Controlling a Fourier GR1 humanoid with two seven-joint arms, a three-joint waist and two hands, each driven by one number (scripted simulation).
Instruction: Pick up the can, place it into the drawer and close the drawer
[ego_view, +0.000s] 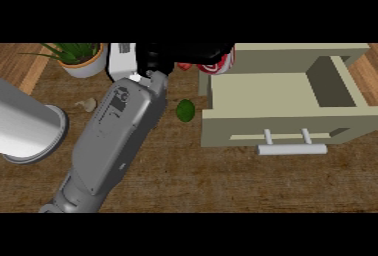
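My left hand (181, 54) is at the far edge of the counter, at the end of a grey forearm that crosses the view from the lower left. Its black fingers are curled round a red and white can (220, 64), which is mostly hidden. The can is held just beyond the back left corner of the beige drawer (280, 125). The drawer is pulled open, its inside is bare, and its pale bar handle (291, 149) faces me. My right hand is not in view.
A small green fruit (185, 110) lies left of the drawer beside my forearm. A potted plant (83, 62) stands at the back left. A large steel pot (26, 125) fills the left edge, with a small pale item (87, 104) near it.
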